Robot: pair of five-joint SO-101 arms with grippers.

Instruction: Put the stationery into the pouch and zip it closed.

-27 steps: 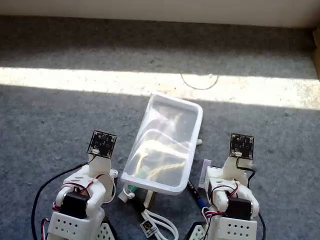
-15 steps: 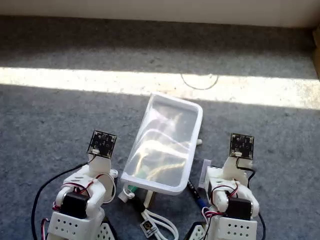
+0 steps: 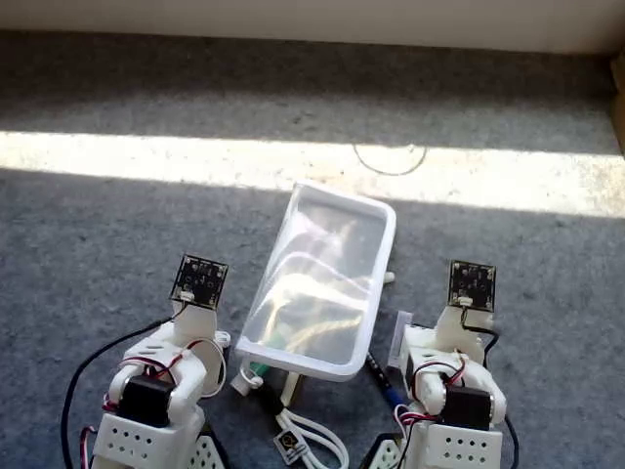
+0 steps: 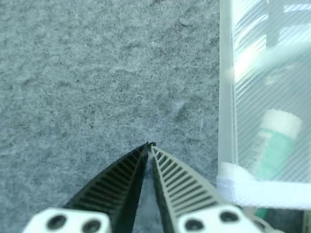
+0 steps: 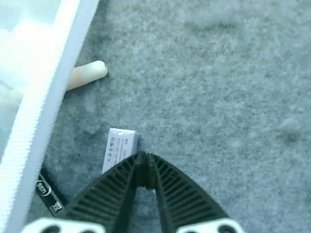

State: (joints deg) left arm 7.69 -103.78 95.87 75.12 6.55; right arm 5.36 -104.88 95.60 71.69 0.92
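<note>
Pouch (image 3: pixel 317 283) flat on grey carpet (image 3: pixel 117 234)

A grey, felt-like fabric tabletop (image 3: pixel 107 244) spreads across the whole scene. A bright band of sunlight (image 3: pixel 176 156) crosses it from side to side. Along its far edge runs a pale cream wall strip (image 3: pixel 293 18).

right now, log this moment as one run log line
left gripper: shut, over grey felt beside translucent white zip pouch | right gripper: shut, by small white labelled eraser outside pouch | pouch: lying flat
</note>
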